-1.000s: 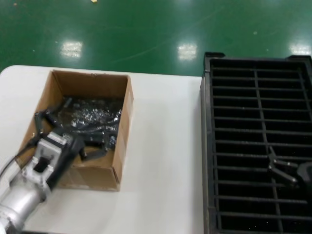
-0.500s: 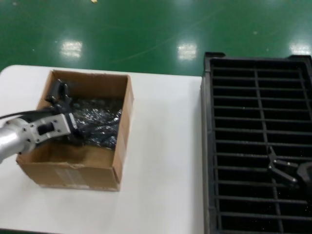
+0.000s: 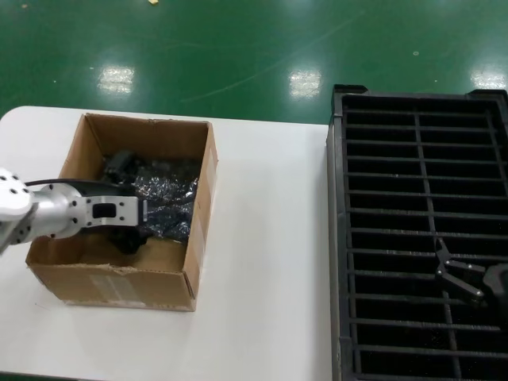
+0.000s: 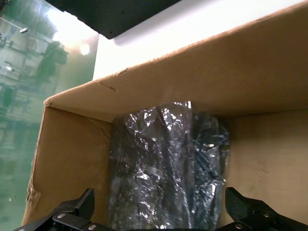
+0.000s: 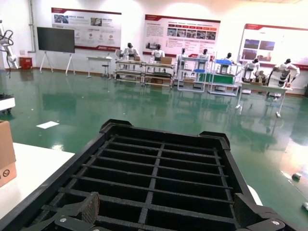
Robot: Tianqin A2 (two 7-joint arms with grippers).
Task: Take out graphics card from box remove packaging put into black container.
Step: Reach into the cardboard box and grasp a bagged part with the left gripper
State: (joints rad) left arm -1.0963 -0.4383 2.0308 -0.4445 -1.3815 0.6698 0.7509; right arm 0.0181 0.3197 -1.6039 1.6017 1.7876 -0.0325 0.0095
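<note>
The right gripper (image 3: 464, 279) is seen nearest, low on the right, hanging just over the slots of the big black plastic crate (image 3: 418, 127). Its jaws are held wide apart and nothing is gripped in them. The crate is set at the right edge of the white table (image 3: 266, 262), and long thin slots are seen between its dividers.

On the left side of the table, the brown cardboard box (image 3: 200, 218) is set well apart from the crate. The left gripper (image 3: 127, 198) is reached into the box from the left side, with its silver arm laid over the box's left wall. In the left wrist view, its jaws are spread wide, one on each side of the crinkly grey-silver plastic bag (image 4: 166, 168), and the bag is not pinched.

The bag is laid on the box floor, towards the far wall and the right wall of the box. Something dark is wrapped inside it, but the card itself cannot be made out through the plastic.

Beyond the table, the shiny green floor (image 3: 238, 48) is seen.
</note>
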